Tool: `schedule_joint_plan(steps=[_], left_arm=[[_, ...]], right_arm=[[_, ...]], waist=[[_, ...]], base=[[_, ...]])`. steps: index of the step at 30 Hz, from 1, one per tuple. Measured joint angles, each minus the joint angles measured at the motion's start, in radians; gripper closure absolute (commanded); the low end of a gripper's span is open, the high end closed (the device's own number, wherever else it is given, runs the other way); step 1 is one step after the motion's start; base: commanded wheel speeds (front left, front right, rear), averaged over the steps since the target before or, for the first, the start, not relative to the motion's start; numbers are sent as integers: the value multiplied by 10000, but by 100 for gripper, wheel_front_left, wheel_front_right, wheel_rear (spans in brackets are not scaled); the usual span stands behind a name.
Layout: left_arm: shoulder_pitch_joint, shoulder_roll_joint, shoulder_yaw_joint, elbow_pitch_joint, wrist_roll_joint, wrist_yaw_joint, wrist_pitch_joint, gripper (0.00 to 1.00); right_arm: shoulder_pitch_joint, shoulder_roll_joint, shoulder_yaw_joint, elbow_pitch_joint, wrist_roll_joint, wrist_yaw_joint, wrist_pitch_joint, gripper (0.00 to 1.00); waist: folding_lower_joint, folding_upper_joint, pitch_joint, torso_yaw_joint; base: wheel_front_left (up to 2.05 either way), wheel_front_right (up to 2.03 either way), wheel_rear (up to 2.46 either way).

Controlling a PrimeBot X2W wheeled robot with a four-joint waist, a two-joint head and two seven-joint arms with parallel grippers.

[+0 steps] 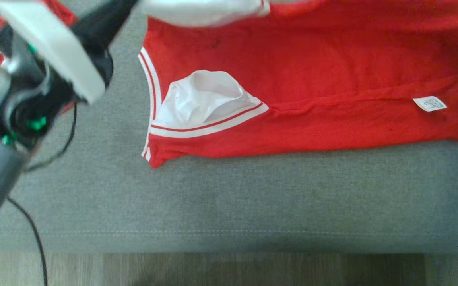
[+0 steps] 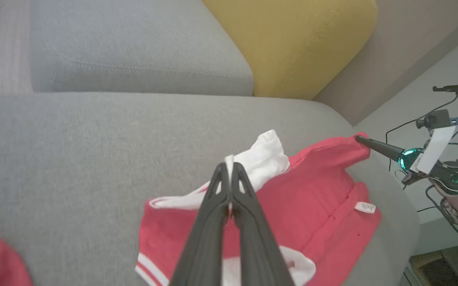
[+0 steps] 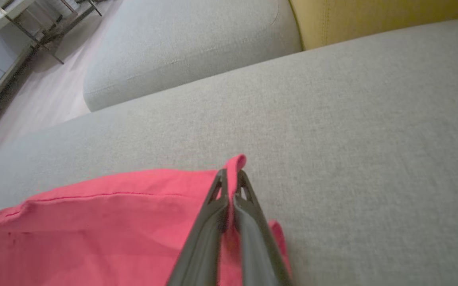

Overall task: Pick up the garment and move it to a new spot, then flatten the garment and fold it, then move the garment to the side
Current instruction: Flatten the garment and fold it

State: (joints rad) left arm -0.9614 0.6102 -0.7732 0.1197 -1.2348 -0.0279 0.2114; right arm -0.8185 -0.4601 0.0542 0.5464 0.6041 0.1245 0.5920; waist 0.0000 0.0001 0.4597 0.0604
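In the head view, the red garment (image 1: 312, 79) is lying across the grey sofa (image 1: 253, 190). Its white label (image 1: 429, 103) is facing up near the right end, the print too small to read. Wooden floor (image 1: 213, 270) is showing below the seat.

In the left wrist view, the left gripper (image 2: 230, 169) is pinching the garment's white fabric, fingers pressed together, with a yellow cushion (image 2: 292, 39) sitting behind.

In the right wrist view, the right gripper (image 3: 231, 176) is nipping a red hem corner, holding it raised.

The garment (image 1: 312, 79) lies on the sofa seat (image 1: 253, 198), spreading from centre toward two o'clock; its label (image 1: 429, 104) sits at three o'clock, the floor (image 1: 213, 270) at six.
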Motion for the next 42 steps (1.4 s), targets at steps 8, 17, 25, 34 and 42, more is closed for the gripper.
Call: schedule_joint_plan(steps=[8,17,25,34,42], left_arm=[[2053,1064,4,-2364,-508,1034,-8,100],[3647,1475,-359,-3227,-422,1532,-458,100],[3829,796,-631,-2238,594,1871,-1758,0],[5288,-267,-579,-1455,2548,3739,-4452,0],[6826,-2000,245,-1567,5400,4683,-4610,0]], right_arm=[[1766,-454,-418,-1200,267,0,414,100],[3340,-184,-1208,-2240,61,0,894,100],[3460,673,-1862,-2573,-723,0,255,0],[5053,2320,-2838,-3726,-1302,0,-2146,0],[6070,3273,-3517,-3062,-1620,0,-3024,0]], waist=[[0,0,-156,200],[0,-1,-111,126],[0,-1,-183,146],[0,-1,-1094,81],[-1,0,-1993,357]], base=[[0,0,0],[0,0,0],[0,0,0],[0,0,0],[0,0,0]])
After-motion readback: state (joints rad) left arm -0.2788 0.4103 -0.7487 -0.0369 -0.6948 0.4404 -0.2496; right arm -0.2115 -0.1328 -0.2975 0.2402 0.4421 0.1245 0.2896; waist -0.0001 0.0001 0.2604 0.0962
